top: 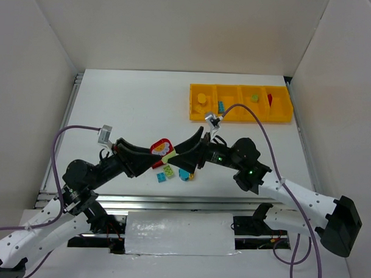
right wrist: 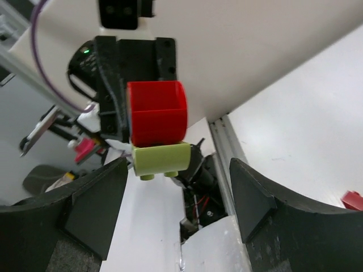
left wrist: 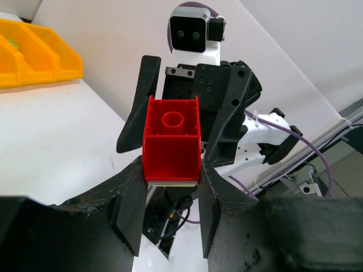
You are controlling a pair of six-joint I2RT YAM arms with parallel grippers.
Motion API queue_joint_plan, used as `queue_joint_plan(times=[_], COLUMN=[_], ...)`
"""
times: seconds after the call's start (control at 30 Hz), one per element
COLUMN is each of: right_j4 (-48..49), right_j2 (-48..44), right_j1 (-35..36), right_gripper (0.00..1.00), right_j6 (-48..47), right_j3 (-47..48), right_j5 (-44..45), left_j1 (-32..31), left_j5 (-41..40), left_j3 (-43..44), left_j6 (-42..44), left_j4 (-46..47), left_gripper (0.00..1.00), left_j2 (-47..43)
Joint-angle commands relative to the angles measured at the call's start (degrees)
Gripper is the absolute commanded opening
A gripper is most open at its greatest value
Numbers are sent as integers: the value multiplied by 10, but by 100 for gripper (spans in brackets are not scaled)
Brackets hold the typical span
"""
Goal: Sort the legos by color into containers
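The red brick (left wrist: 171,141) is off the surface (top: 125,106), clamped between the fingers of the left claw (left wrist: 172,170) just below the middle of the overhead view. A light-green brick (right wrist: 161,158) is stuck to one face of it, so we judge the step in hand to be splitting a two-colour stack before either piece can be sorted. The right claw (right wrist: 178,175) faces the stack with its fingers spread wide and the green brick between them. The next move, as we read it, calls for that claw to close on the green brick alone and pull it free while the left grip holds firm. The green piece is thin, so a grip that also catches the red would achieve nothing. A few loose bricks (top: 168,171) lie on the surface directly beneath the two claws, too far down to be knocked if either arm dips a little. The yellow tray (top: 240,119) sits well apart in the upper right, its four compartments already holding a few pieces.
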Motion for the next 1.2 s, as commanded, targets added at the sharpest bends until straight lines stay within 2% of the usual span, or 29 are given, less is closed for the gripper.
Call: queue_joint_plan(times=[0.0, 0.03, 0.23, 0.3, 0.37, 0.43, 0.47, 0.5, 0.53, 0.57, 0.6, 0.63, 0.67, 0.73, 0.83, 0.97, 1.17], right_j4=[100, 111, 147, 156, 161, 174, 176, 175, 171, 155, 150, 145, 130, 111, 43, -2, -17], right_j2=[8, 11, 23, 27, 31, 30, 30, 29, 27, 27, 24, 22, 20, 15, 9, 8, 12], right_j1=[-3, -3, -7, -9, -9, -10, -11, -11, -12, -11, -11, -10, -12, -12, -12, -13, -12], right_gripper=[80, 79, 58, 39, 32, 31, 27, 17, 0, 0, 0, 0, 0, 0, 0, 0, 0], right_j6=[11, 12, 33, 36, 41, 46, 47, 43, 41, 37, 30, 26, 22, 9, -11, -25, -22], right_j3=[7, 13, 11, 14, 15, 11, 12, 12, 14, 16, 14, 14, 13, 13, 28, 40, 47], right_j5=[-80, -89, -105, -113, -121, -122, -128, -131, -132, -132, -132, -131, -130, -130, -126, -130, -134], left_j1=[-3, -2, -3, -3, -3, -3, -3, -3, -3, -3, -3, -2, -3, -3, -2, -3, -3], left_j5=[29, 32, 52, 56, 59, 65, 66, 64, 63, 61, 53, 46, 41, 24, 12, 8, 41], left_j3=[24, 26, 24, 22, 21, 22, 23, 23, 25, 27, 30, 32, 37, 43, 60, 78, 78], left_j6=[-14, -14, -17, -19, -22, -20, -19, -15, -13, -8, -3, 0, 4, 17, 38, 56, 53], left_j4=[59, 61, 73, 75, 80, 80, 76, 74, 71, 66, 52, 43, 34, 6, -28, -43, -25], left_gripper=[0, 0, 0, 0, 0, 0, 0, 0, 7, 18, 35, 69, 82, 100, 100, 99, 89], left_j2=[1, 3, 8, 10, 13, 16, 16, 16, 16, 15, 10, 7, 3, -3, -6, 3, 36])
